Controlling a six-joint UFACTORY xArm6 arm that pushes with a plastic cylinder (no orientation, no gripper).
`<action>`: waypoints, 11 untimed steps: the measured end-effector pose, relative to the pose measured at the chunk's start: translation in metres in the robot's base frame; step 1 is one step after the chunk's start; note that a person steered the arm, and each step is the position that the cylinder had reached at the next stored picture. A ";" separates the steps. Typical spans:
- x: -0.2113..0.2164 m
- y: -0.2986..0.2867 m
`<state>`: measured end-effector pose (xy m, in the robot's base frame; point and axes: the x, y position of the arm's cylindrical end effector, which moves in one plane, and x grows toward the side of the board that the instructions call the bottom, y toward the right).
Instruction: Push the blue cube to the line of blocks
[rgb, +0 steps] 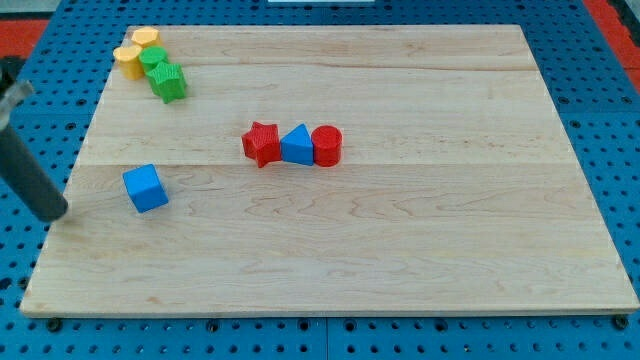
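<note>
Your rod has no claw to open or close; my tip (57, 215) rests at the wooden board's (420, 260) left edge, just left of the blue cube (146, 188). That placement suits an eastward shove. The line, red star (261, 143), blue triangular block (297, 145) and red cylinder (326, 145), lies centre-frame, right and slightly up.

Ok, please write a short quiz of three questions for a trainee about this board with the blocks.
1. True or false: my tip touches the blue cube.
2. Which block sits between the red star and the red cylinder? A) green block B) blue triangle C) yellow cylinder
3. In which corner of the view are the yellow and green blocks?

Key: 1 false, it is apart, on the view's left. 2 B. 3 top left.
</note>
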<state>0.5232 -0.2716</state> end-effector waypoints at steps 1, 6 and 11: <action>-0.021 0.102; -0.080 -0.033; -0.102 0.209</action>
